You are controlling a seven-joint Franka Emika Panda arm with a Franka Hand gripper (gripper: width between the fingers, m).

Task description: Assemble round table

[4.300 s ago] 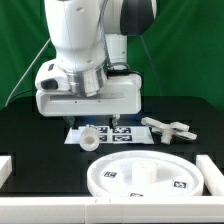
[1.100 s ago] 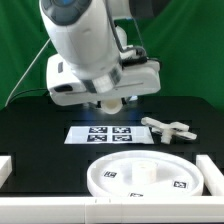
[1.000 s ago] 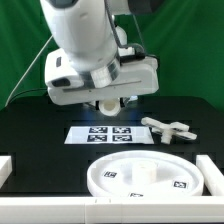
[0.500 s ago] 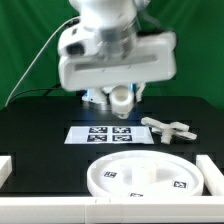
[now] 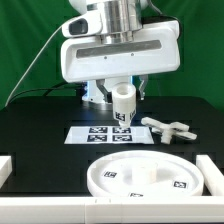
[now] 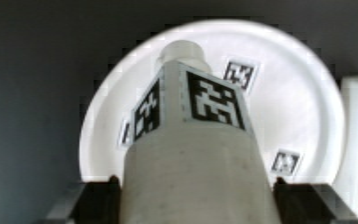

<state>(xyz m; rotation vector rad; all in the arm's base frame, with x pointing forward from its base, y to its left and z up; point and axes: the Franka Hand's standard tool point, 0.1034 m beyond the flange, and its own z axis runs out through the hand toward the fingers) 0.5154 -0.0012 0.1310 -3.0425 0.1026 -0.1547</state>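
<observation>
- Above the marker board [image 5: 105, 133], toward the far middle of the counter [image 5: 35, 130], the jaws are closed on the short cylindrical post [image 5: 122, 104]. They pinch it from both sides near its upper end.
- The post hangs clear of the counter with its long axis upright. In the wrist view its free end points down toward the disc.
- The large round disc [image 5: 100, 185] lies flat on the near side of the counter, rim up, with what looks like a raised hub [image 5: 140, 172] at its middle. It sits lower and nearer than the held post, well apart from it.
- The cross-shaped piece [image 5: 170, 129] lies loose at the exterior view's right, just beyond the disc.
- The coming move likely turns on that offset. The post has to travel toward the near side and then down, kept vertical, so that its lower end meets the hub squarely.
</observation>
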